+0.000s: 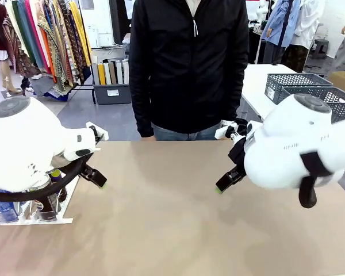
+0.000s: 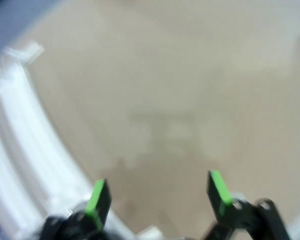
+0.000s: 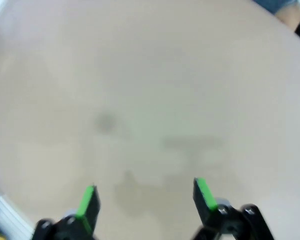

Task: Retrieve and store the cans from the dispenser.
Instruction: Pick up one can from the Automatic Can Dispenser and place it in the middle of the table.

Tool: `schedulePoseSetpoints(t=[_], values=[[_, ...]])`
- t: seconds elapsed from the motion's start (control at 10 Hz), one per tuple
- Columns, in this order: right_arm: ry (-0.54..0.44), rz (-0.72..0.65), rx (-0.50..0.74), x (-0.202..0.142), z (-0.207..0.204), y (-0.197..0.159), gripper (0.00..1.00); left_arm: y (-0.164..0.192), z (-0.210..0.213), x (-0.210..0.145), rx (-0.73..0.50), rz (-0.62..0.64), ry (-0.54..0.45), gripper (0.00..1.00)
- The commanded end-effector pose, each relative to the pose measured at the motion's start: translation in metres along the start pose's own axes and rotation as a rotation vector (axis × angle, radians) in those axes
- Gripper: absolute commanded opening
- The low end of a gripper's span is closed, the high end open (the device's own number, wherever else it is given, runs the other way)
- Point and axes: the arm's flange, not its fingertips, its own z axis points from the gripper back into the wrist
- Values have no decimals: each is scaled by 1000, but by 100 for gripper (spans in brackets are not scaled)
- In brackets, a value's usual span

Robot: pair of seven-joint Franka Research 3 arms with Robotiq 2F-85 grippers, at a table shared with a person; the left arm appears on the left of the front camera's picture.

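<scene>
Tan table (image 1: 172, 230); left gripper (image 2: 157, 192), right gripper (image 3: 146, 196) spread, empty; one dispenser (image 1: 68, 198), four cans (image 1: 46, 204).

even bright indoor light; both wrist views blurred, front view sharp.

No legible txt: cans (image 1: 48, 206) mostly hidden behind left arm (image 1: 23, 149); white label (image 1: 112, 92) on grey bin (image 1: 124, 95) in bkgd too small.
</scene>
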Motion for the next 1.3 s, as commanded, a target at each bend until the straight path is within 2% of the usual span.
schedulePoseSetpoints(t=[0.0, 0.1, 0.3, 0.4, 0.5, 0.6, 0.7, 0.8, 0.9, 1.0, 1.1, 1.2], values=[[-35, -221, 280, 2, 46, -34, 100, 12, 44, 10, -333, 45, 110, 100], [-63, -339, 450, -3, 78, -46, 100, 15, 72, 17, -494, 145, 104, 100], [-122, -358, 734, -39, 149, -61, 100, 43, 134, -2, -702, 157, -62, 100], [-196, -397, 776, -66, 178, -76, 100, 71, 160, -24, -730, 213, -153, 100], [-344, -506, 789, -112, 205, -110, 100, 120, 182, -66, -759, 333, -257, 100], [-491, -657, 795, -162, 219, -146, 100, 159, 189, -118, -786, 464, -311, 100], [-601, -765, 794, -199, 219, -170, 100, 183, 188, -166, -770, 611, -398, 100], [-663, -843, 777, -226, 213, -185, 100, 196, 190, -213, -757, 754, -530, 100], [-707, -901, 753, -241, 204, -195, 100, 203, 192, -255, -681, 901, -635, 100], [-710, -936, 720, -241, 196, -196, 100, 205, 194, -276, -642, 972, -681, 100], [-674, -903, 643, -229, 188, -188, 100, 204, 195, -281, -599, 1001, -675, 100], [-673, -957, 732, -259, 243, -242, 100, 225, 205, -283, -687, 930, -576, 100]])
